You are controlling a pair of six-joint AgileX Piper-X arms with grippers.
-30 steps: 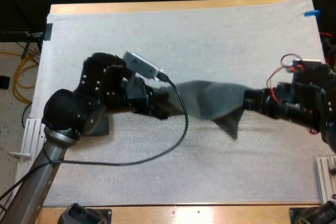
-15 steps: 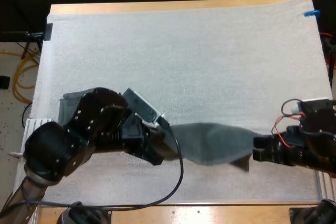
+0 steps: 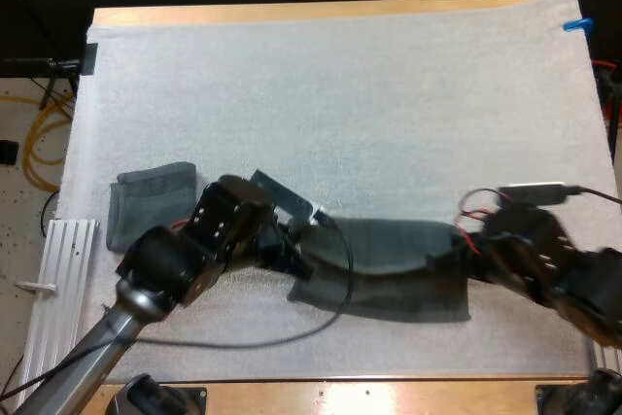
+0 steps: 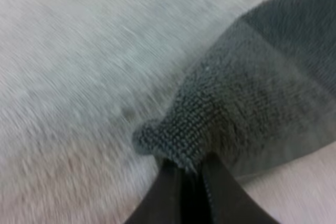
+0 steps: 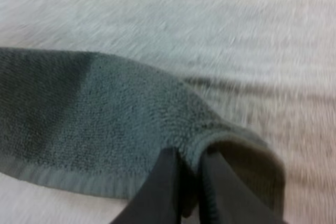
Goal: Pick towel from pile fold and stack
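The left claw (image 4: 190,169) pinches the left end and the right claw (image 5: 190,163) the right end of a dark grey-green towel (image 3: 389,261) stretched between them over the near white mat (image 3: 340,114), a folded towel (image 3: 151,206) well apart at far left.

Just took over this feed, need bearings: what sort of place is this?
Probably a robotics lab bench: wooden table with a white mat, left gripper and right gripper each shut on one dark grey-green terry towel, yellow cables on the floor.
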